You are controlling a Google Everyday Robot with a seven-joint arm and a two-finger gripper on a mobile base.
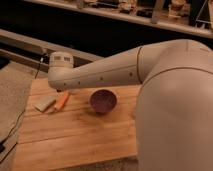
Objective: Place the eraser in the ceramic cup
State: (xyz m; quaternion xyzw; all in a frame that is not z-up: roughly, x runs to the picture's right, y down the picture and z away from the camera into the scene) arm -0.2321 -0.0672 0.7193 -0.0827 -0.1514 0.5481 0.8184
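My forearm [100, 75] is stretching across the table [75, 140] and is hiding my end effector near its left end. The fingers are pressing fully together. At the left, a pale block [44, 104] is lying just beside an orange stick [62, 100]. The ceramic cup [103, 100] is sitting upright near the middle, just in front of the forearm, its mouth facing up. I cannot tell where the eraser is.

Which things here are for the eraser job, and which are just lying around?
For the job: ceramic cup; gripper, shut, hidden by the arm; eraser not in sight.
Lying about: pale block; orange stick.
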